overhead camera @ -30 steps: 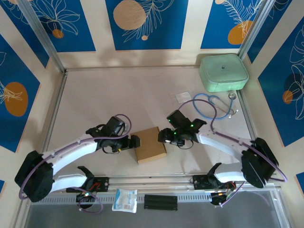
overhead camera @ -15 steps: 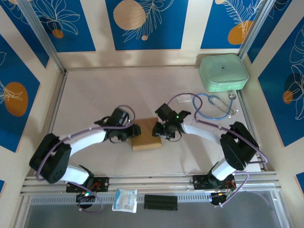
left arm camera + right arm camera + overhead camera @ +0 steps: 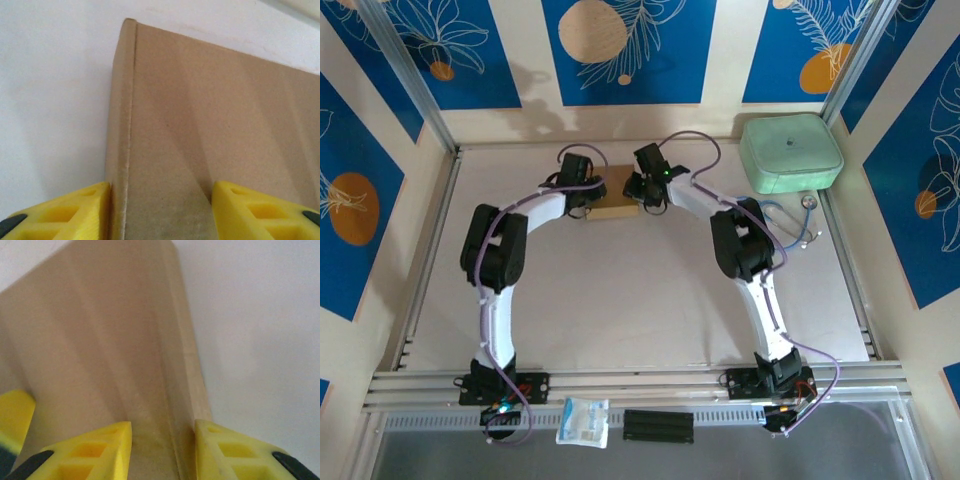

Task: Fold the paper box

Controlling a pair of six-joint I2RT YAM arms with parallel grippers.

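The paper box [image 3: 613, 198], a small square shallow box of brown cardboard with its top closed, sits at the far middle of the table near the back wall. Both arms reach out to it. My left gripper [image 3: 592, 196] is at its left edge and my right gripper [image 3: 638, 192] at its right edge. In the left wrist view the box [image 3: 200, 115] lies between the yellow fingers [image 3: 60, 212], one finger on the side wall and the other on the top face. In the right wrist view the box [image 3: 100, 340] has its right edge clamped the same way by the right gripper [image 3: 162, 450].
A mint-green rounded case [image 3: 790, 152] stands at the back right, with a blue stethoscope [image 3: 788, 222] just in front of it beside the right arm. A white packet [image 3: 583, 421] and a black strip [image 3: 658, 425] lie on the front rail. The back wall rises just behind the box.
Both arms have stretched from the near middle to the back of the table, and the box has gone with them. Both pairs of jaws have narrowed onto its edges.
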